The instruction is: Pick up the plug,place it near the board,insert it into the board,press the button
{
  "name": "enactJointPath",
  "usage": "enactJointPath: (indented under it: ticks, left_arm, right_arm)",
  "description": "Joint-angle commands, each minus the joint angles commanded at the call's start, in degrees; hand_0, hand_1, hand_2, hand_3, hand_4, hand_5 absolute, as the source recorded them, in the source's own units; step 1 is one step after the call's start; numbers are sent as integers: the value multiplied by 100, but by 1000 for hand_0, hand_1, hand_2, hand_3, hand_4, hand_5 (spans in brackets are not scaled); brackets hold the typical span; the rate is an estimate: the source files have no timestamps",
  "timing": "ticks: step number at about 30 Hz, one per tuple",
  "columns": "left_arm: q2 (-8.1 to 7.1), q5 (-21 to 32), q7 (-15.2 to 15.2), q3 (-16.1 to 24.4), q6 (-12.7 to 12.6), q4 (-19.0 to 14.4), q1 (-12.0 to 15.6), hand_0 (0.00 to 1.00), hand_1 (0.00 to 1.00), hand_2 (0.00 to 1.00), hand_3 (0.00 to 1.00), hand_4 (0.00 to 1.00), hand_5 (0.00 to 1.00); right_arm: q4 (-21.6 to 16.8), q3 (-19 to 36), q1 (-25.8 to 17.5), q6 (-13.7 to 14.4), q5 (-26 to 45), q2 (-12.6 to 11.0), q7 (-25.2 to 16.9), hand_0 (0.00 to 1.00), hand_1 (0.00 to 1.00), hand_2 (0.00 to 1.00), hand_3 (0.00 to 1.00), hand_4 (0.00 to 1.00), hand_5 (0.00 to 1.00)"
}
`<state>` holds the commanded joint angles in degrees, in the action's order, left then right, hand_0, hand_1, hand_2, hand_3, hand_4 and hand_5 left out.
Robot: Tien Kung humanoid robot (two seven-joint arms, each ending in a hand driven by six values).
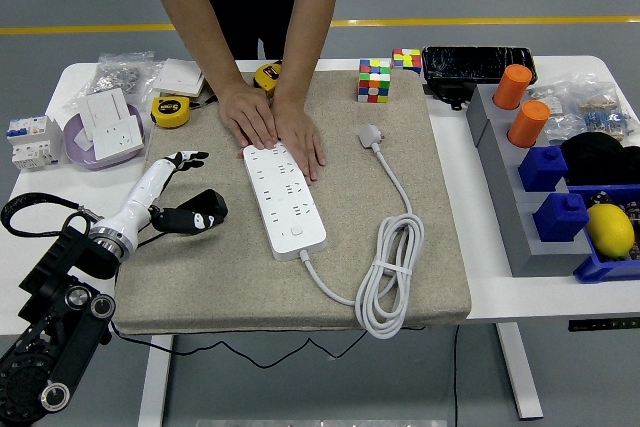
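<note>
A white power strip [285,199] lies lengthwise on the beige mat [200,277], its button [297,232] near the front end. Its white cable [392,267] coils at the mat's front right and runs up to the white plug [372,135], which lies loose on the mat right of the strip. A person at the far side presses both hands [270,125] flat on the strip's far end and the mat beside it. My left hand [185,192] hovers over the mat left of the strip, fingers spread and empty. The right arm is out of view.
Two Rubik's cubes [376,79] and a black case [478,63] sit at the back. A grey rack [530,177] with orange cylinders and blue blocks, plus a lemon [610,229], stands at right. Tape measures [171,111], a purple dish with sockets [105,137] and a breaker [30,141] lie at left.
</note>
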<state>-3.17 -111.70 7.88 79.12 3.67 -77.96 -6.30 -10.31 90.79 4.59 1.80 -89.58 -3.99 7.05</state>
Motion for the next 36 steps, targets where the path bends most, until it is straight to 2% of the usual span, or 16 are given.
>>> enactJointPath:
  ticks: [3, 4, 10, 11, 16, 17, 22, 23, 28, 29, 34, 35, 36]
  left_arm:
    - [28, -4, -25, -30, -59, 144, -19, 873, 893, 809, 803, 998, 2]
    - [38, -8, -30, -32, -74, 184, -23, 837, 876, 756, 737, 998, 2]
    - [115, -129, -86, 19, -232, 467, -47, 837, 876, 756, 737, 998, 2]
    - [115, -136, -101, 14, -271, 507, -54, 805, 803, 679, 617, 998, 2]
    - [122, -269, -141, 12, -406, 621, -75, 805, 803, 679, 617, 998, 2]
    - [126, -289, -145, 12, -421, 643, -79, 763, 732, 546, 470, 978, 51]
    - [150, -456, -197, 3, -549, 724, -105, 763, 732, 546, 470, 978, 51]
    - [155, -475, -204, -1, -570, 733, -112, 711, 658, 467, 483, 831, 79]
    - [156, -462, -221, -42, -629, 716, -134, 711, 658, 467, 483, 831, 79]
    - [154, -458, -220, -46, -630, 712, -135, 621, 435, 384, 487, 734, 72]
    - [127, -405, -201, -81, -627, 633, -155, 621, 435, 384, 487, 734, 72]
    - [119, -402, -198, -86, -621, 624, -162, 579, 387, 371, 480, 713, 75]
    - [111, -398, -196, -93, -614, 614, -168, 579, 387, 371, 480, 713, 75]
  right_arm:
    - [0, -1, -2, -3, -13, -2, 2, 830, 728, 725, 765, 998, 958]
    - [0, -2, -2, -3, -16, -3, 2, 830, 728, 725, 765, 998, 958]
    - [0, -14, -3, -1, -32, -10, 0, 831, 728, 724, 765, 998, 959]
    - [0, -20, -1, -1, -29, -12, -1, 833, 728, 725, 765, 998, 959]
    - [0, -21, -3, -1, -33, -16, 0, 833, 728, 725, 765, 998, 959]
    - [0, -20, -5, -2, -35, -16, 1, 835, 727, 724, 765, 998, 959]
    - [0, -31, -5, -3, -30, -17, -3, 835, 727, 724, 765, 998, 959]
    - [0, -34, -4, -2, -28, -18, -4, 834, 728, 724, 765, 998, 960]
    - [0, -14, -6, -1, -36, -16, -3, 834, 728, 724, 765, 998, 960]
    - [0, -10, -8, -1, -38, -16, -2, 834, 728, 724, 765, 998, 960]
    - [0, 20, -8, -3, -54, -8, 4, 834, 728, 724, 765, 998, 960]
    - [0, 13, -6, -1, -45, -8, 0, 835, 728, 725, 765, 998, 961]
    - [0, 8, -3, 0, -38, -9, -1, 835, 728, 725, 765, 998, 961]
